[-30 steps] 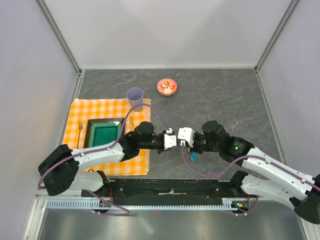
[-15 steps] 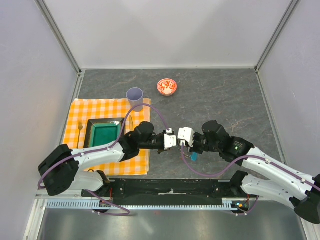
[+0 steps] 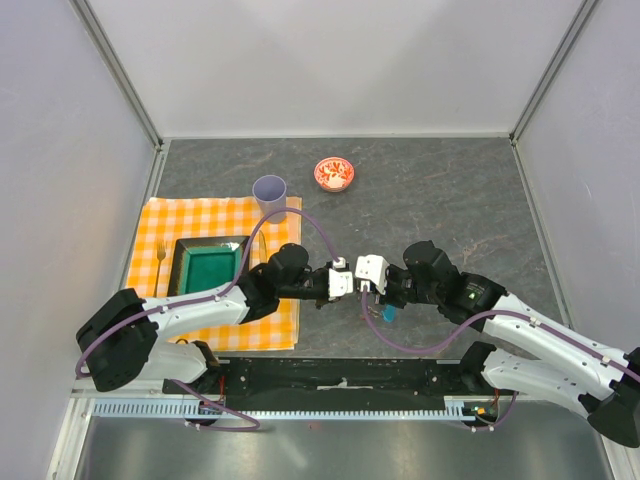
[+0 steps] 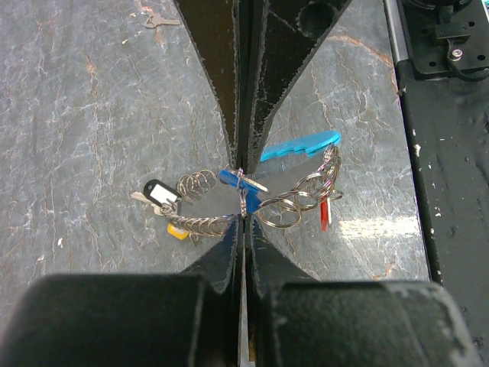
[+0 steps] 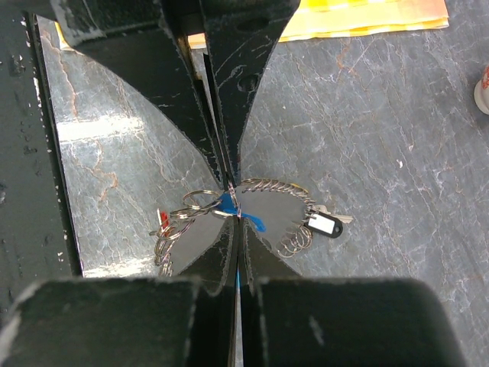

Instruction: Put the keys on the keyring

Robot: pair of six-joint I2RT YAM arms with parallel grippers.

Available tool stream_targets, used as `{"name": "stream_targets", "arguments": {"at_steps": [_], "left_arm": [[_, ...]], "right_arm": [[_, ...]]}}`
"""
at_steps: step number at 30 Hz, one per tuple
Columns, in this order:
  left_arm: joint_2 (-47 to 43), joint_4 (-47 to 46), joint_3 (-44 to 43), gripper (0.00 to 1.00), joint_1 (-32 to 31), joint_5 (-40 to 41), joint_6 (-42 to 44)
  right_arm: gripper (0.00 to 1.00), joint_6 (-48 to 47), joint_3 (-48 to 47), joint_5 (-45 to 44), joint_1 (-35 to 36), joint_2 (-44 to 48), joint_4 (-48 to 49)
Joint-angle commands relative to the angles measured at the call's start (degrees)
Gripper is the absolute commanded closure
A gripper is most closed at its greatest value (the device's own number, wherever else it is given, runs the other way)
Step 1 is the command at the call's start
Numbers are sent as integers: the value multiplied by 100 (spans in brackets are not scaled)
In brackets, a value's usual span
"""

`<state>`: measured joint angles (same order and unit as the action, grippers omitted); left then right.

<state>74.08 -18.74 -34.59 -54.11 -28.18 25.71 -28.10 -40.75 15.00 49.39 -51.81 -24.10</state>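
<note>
Grey chain of the keyring [image 4: 294,200] is being pinched by the left gripper [image 4: 244,220], jaws fully closed, near the six o'clock edge of the table [image 3: 450,200]. This is seemingly steadying a link while the right gripper [image 5: 236,220], equally clamped, is pinching the chain from three o'clock.

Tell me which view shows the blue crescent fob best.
Left wrist: the blue crescent fob shows nearly whole and sharp. Top external gives only a tiny blue speck; the right wrist view does not show it clearly.

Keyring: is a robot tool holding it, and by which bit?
The left tool and right tool both pinch the keyring mid-chain, beside the blue key.
</note>
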Motion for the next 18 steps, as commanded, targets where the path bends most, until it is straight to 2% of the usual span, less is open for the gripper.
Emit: {"name": "stream_targets", "arguments": {"at_steps": [1,18], "left_arm": [[-140,-191,-109,98,-47,-73,267],[-105,-191,-109,98,-47,94,302]], "right_arm": [[100,50,-12,143,36,4,142],[100,41,-3,81,27,119,125]]}}
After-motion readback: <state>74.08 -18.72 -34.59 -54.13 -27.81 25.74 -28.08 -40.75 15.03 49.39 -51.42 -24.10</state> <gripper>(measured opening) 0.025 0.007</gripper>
